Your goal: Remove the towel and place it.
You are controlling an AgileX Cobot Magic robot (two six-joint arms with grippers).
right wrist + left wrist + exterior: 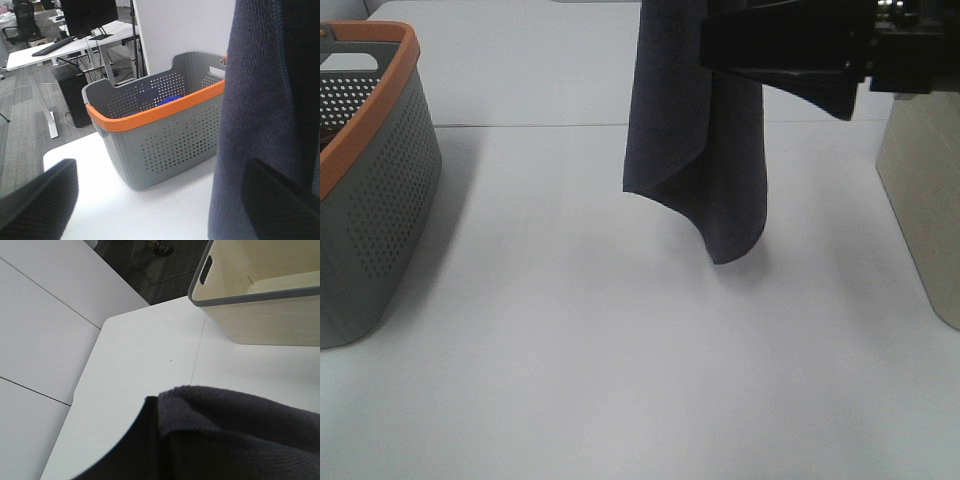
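The dark charcoal towel [695,150] hangs in folds above the white table [620,380], its lowest corner well clear of the surface. Its top runs out of the exterior view. In the left wrist view the towel [240,430] is bunched right at my left gripper, beside a dark finger [125,455]; the left gripper holds it. My right gripper [760,55] reaches in from the right, level with the towel's upper part. In the right wrist view its fingers [40,200] are spread wide and the towel [260,100] hangs by the far one, not clamped.
A grey perforated basket with an orange rim [380,190] stands at the left edge; the right wrist view [165,135] shows something blue [170,100] inside it. A beige bin with a grey rim [925,200] stands at the right, also in the left wrist view [260,315].
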